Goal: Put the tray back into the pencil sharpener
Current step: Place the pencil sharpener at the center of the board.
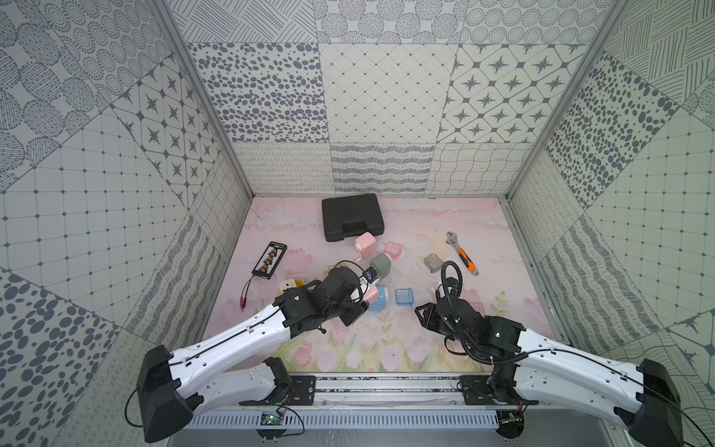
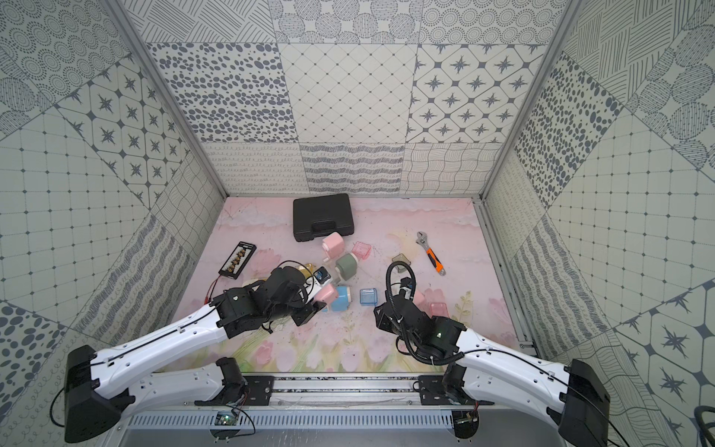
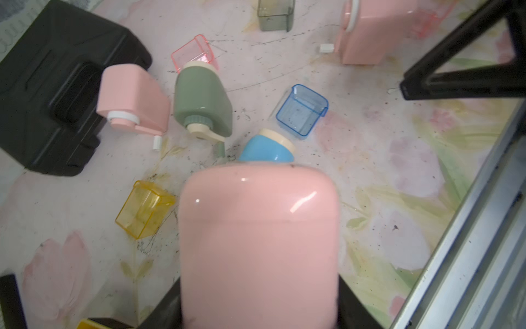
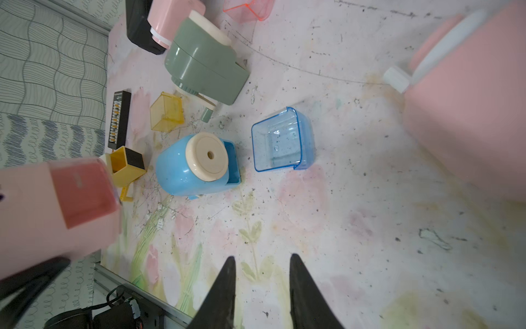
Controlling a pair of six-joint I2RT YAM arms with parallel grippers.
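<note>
1. The left gripper (image 3: 257,299) is pinching a pink pencil sharpener (image 3: 257,242). Its black fingers are pressing on both sides of the body.
2. The tray (image 4: 84,193) is looking reddish-pink and is sitting in that sharpener's slot. That's going by the right wrist view, which is pretty blurry there.
3. In both top views the held sharpener is showing up near the middle of the mat (image 1: 387,348), just beside the blue sharpener (image 4: 182,168).
4. The right gripper (image 4: 263,256) is hanging over the mat with its fingers spread apart and nothing between them.
5. The blue sharpener is lying with its slot empty, and the blue tray (image 4: 281,142) is sitting just beside it, not touching.
6. A green sharpener (image 4: 205,65) is lying further back, and a yellow tray (image 4: 166,112) is sitting near it.
7. A second pink sharpener (image 4: 469,114) is sitting close to the right gripper, and a third one (image 1: 365,244) is sitting next to the black case (image 1: 353,216).
8. An orange-handled wrench (image 1: 462,253) is lying off to the right side, well apart from the sharpeners.
</note>
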